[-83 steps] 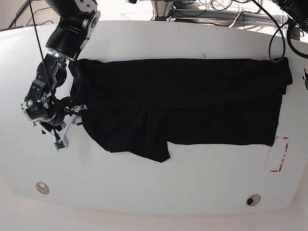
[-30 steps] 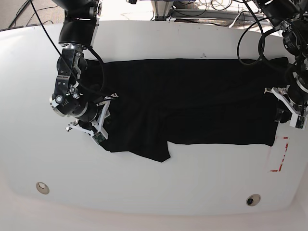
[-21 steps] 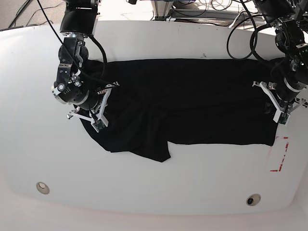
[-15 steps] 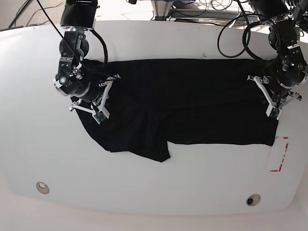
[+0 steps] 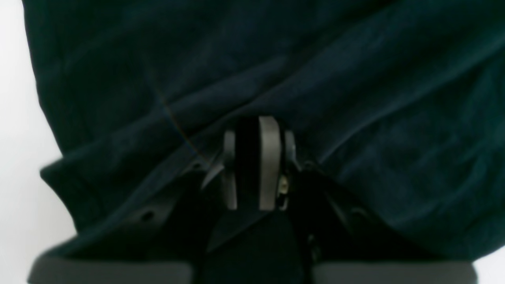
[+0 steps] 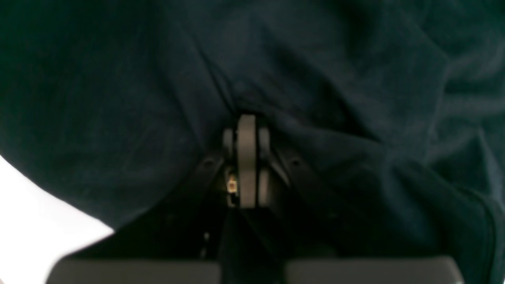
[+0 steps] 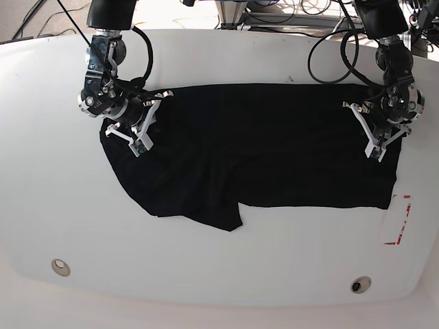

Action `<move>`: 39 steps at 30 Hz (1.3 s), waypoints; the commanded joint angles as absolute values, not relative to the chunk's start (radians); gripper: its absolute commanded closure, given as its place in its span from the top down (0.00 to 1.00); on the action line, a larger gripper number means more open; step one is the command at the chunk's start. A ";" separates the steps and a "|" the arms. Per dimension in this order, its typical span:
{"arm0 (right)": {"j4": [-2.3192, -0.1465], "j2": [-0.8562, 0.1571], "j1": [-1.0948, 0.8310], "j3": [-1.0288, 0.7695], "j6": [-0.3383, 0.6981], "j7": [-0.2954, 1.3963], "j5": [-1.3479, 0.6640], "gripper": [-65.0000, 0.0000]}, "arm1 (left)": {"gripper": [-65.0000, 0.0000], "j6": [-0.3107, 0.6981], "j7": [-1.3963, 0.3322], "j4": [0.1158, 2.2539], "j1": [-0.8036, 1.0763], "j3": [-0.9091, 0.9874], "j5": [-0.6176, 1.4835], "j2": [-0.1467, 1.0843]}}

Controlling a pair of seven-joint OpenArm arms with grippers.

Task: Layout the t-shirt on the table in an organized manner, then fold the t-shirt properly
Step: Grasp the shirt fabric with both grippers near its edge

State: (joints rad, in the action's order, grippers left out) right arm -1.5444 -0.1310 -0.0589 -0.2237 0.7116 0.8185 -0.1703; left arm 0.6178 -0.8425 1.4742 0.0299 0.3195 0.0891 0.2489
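Base view: from above, looking down on the whole table (image 7: 226,274), both arms entering from the far edge. Left wrist view: close behind the left gripper (image 5: 252,161), facing along it onto the shirt (image 5: 355,79). Right wrist view: likewise close behind the right gripper (image 6: 246,161). Shared with base: shirt ends near the table's right and left edges.

Black cables (image 7: 288,14) lie tangled along the far edge beyond the table, around a metal stand base (image 7: 233,12). A strip of grey floor (image 7: 20,17) shows left of the cables. Lighting is bright and even.
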 commanded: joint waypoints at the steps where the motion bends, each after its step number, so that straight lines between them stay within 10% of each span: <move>1: -1.460 -0.176 -0.005 -0.232 0.698 0.792 -0.140 0.00 | 0.09 0.616 -0.820 1.399 -0.001 0.274 0.079 0.254; 13: -1.305 -0.257 0.107 -0.236 0.698 0.756 -0.147 0.01 | 0.09 0.616 -0.777 1.277 -0.120 0.180 0.082 0.254; 31: -1.788 -0.222 0.177 -0.237 0.698 1.090 -0.140 0.03 | 0.10 0.618 -0.897 1.541 -0.128 0.183 0.085 0.282; 39: -1.745 -0.231 0.188 -0.341 0.698 1.107 -0.140 0.60 | 0.47 0.613 -0.898 1.616 -0.122 0.185 0.084 0.283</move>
State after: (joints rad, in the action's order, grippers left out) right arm -1.7470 -0.2161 0.1654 -0.3161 0.7010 1.1267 -0.1326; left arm 0.6186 -0.9092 1.5864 -0.1101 0.1795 0.0822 0.2687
